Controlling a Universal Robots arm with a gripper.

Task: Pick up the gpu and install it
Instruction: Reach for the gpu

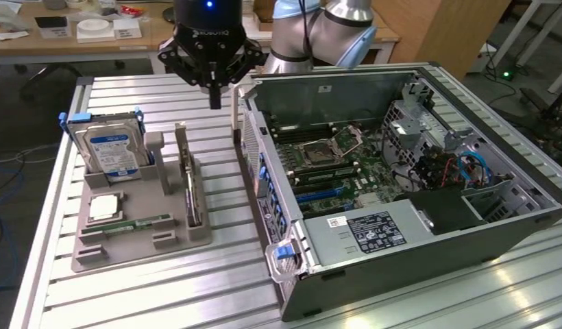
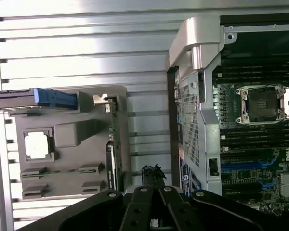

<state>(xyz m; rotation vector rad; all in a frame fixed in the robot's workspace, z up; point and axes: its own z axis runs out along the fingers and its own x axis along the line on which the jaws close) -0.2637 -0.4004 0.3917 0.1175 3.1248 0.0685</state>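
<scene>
Gripper (image 1: 214, 99), fingers pressed together and empty, hangs above the slatted worktop (image 1: 171, 295), between the grey tray (image 1: 144, 240) and the open computer case (image 1: 400, 205). The tray also holds a hard drive (image 1: 112, 147). The gpu (image 1: 188, 181) stands on edge in the tray slot nearest the case. Its long axis runs parallel to the case wall, with the pale bracket at the far end. Its lower edge is hidden in the slot.

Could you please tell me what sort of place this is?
Most likely a robotics lab: a gripper hangs over a slatted metal bench bearing an opened computer case and a parts holder, with desks behind.
</scene>
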